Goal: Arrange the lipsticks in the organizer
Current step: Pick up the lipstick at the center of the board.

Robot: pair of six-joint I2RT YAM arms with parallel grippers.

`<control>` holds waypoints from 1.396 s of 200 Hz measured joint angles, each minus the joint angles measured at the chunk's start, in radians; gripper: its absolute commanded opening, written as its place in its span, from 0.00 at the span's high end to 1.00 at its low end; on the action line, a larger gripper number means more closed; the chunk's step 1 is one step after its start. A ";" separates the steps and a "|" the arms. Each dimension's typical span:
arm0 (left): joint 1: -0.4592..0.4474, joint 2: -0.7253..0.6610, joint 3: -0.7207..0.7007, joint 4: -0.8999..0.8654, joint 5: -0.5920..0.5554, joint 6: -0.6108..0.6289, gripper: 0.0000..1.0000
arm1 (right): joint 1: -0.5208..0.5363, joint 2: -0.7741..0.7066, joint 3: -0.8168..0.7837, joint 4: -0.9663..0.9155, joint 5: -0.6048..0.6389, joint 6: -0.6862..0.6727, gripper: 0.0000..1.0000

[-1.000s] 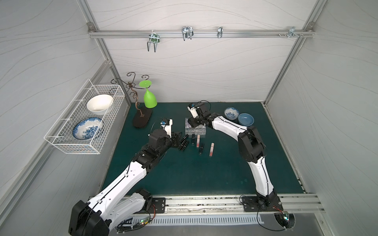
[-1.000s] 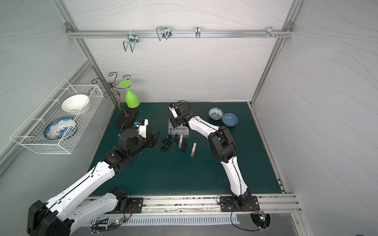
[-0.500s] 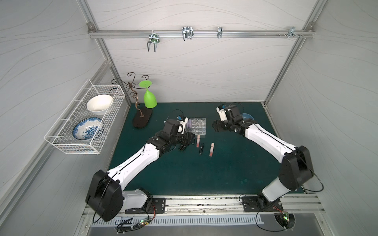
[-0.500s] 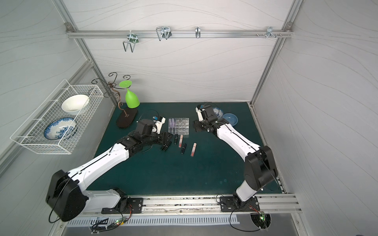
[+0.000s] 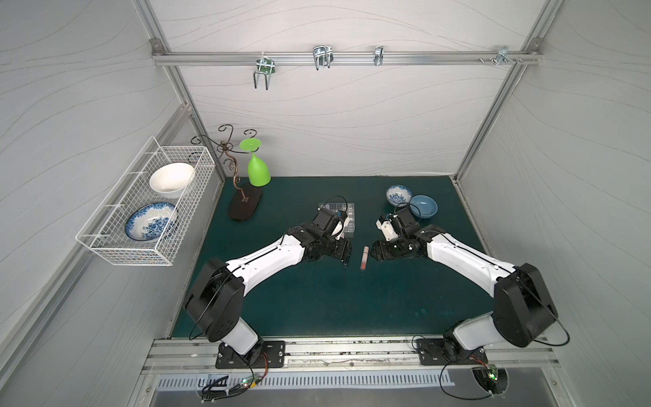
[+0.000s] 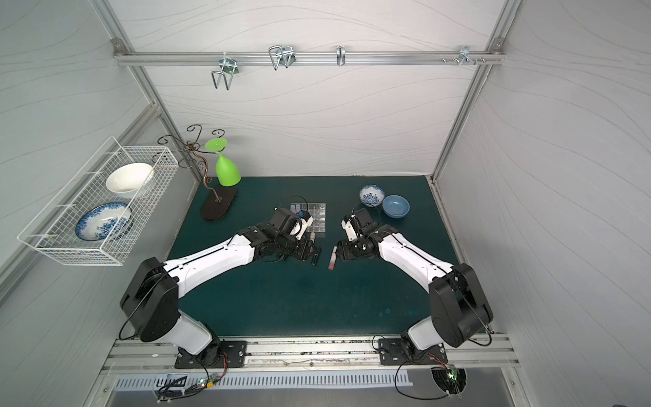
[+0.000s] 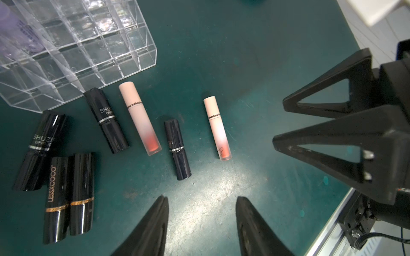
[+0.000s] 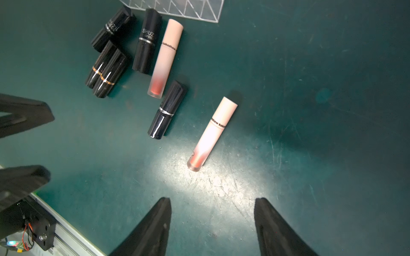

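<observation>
**While nothing is held, lipsticks (image 7: 177,149) lie loose beside the organizer (image 7: 88,44)**

Where the green bench (image 5: 317,299) has lipsticks at its middle, the two grippers face each other low over it. The left gripper (image 7: 202,199) has its jaws partly apart and empty. The right gripper (image 8: 212,199) has jaws somewhat wider, also empty. The clear organizer sits behind them, with a lilac tube (image 7: 11,24) in an edge cell. Just in front of it lie five black tubes (image 7: 106,120) and two peach-pink tubes (image 7: 139,119), one (image 8: 213,133) nearest the right gripper.
</observation>
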 measured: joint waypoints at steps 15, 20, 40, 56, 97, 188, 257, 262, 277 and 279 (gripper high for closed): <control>0.000 0.002 0.003 0.001 -0.011 0.000 0.46 | 0.018 0.005 0.000 0.001 0.001 0.013 0.35; 0.000 0.002 0.004 0.001 -0.015 -0.001 0.46 | 0.029 0.010 0.001 0.001 0.002 0.017 0.35; 0.000 0.002 0.006 0.002 -0.019 -0.003 0.47 | 0.077 0.070 0.018 0.000 0.004 0.024 0.34; 0.000 0.003 0.006 0.002 0.009 -0.002 0.48 | 0.090 0.147 0.053 -0.008 0.007 0.021 0.34; -0.023 0.088 0.077 -0.040 0.082 0.010 0.47 | -0.030 0.204 0.095 -0.033 0.004 -0.003 0.34; -0.116 0.391 0.317 -0.183 0.027 0.000 0.45 | -0.289 -0.078 -0.020 -0.033 -0.032 -0.012 0.39; -0.134 0.515 0.388 -0.201 -0.064 0.000 0.44 | -0.290 -0.084 -0.047 -0.022 -0.063 -0.005 0.41; -0.135 0.520 0.393 -0.201 -0.065 0.000 0.45 | -0.290 -0.086 -0.047 -0.022 -0.064 -0.005 0.41; -0.137 0.536 0.415 -0.200 -0.069 0.000 0.47 | -0.290 -0.089 -0.047 -0.022 -0.068 -0.005 0.41; -0.137 0.537 0.417 -0.200 -0.069 0.000 0.47 | -0.290 -0.089 -0.047 -0.022 -0.068 -0.005 0.41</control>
